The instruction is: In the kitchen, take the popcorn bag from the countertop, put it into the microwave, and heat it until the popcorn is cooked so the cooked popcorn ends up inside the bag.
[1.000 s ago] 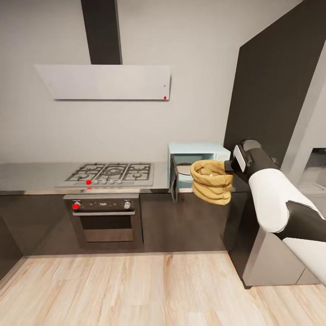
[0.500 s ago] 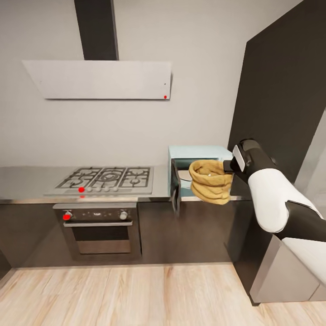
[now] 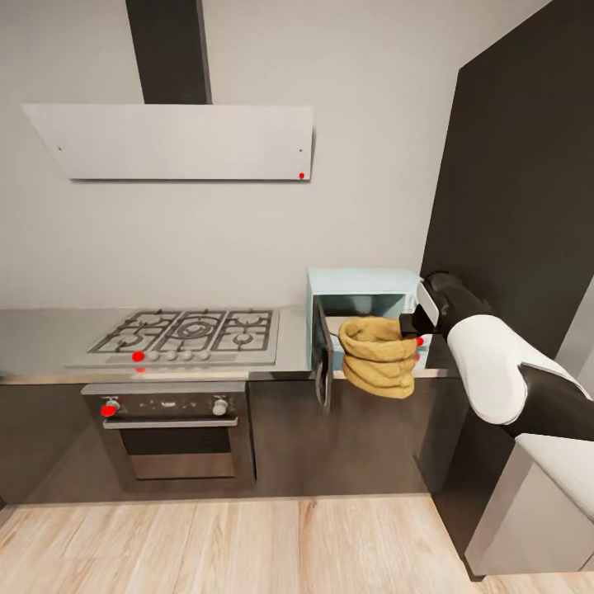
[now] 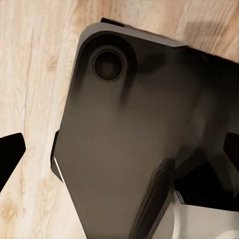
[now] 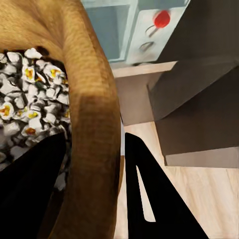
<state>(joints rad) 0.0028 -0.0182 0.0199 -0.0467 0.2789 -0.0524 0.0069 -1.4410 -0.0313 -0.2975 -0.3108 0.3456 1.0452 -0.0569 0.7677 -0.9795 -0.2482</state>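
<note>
Tan paper, rolled rim: the popcorn bag (image 3: 378, 356) hangs upright from the right gripper (image 3: 410, 323), just in front of the microwave (image 3: 363, 318), whose door (image 3: 321, 353) is swung open toward the room. The wrist cam shows why the hold works: one dark finger (image 5: 30, 194) sits inside the sack and the other (image 5: 149, 194) outside, so the jaws are pinching the bag wall (image 5: 92, 124) at the rim. Gripping there keeps the mouth up, so the popcorn (image 5: 30, 94) piled inside won't spill. It reads as whitish bits w/ yellow centres; I can't say for sure whether it's popped.

Bag is off the countertop (image 3: 49, 334), near the level of the opening, narrower than it, so prob. lined up to go straight in.

Left arm's cam looks down at wood floor (image 4: 30, 74) past a dark part of the robot; left jaws: cannot tell.

No brand, label or writing readable anywhere. Just red dots on the hood (image 3: 173, 140), hob (image 3: 186, 334), oven (image 3: 165, 417) & microwave panel (image 5: 157, 30).
</note>
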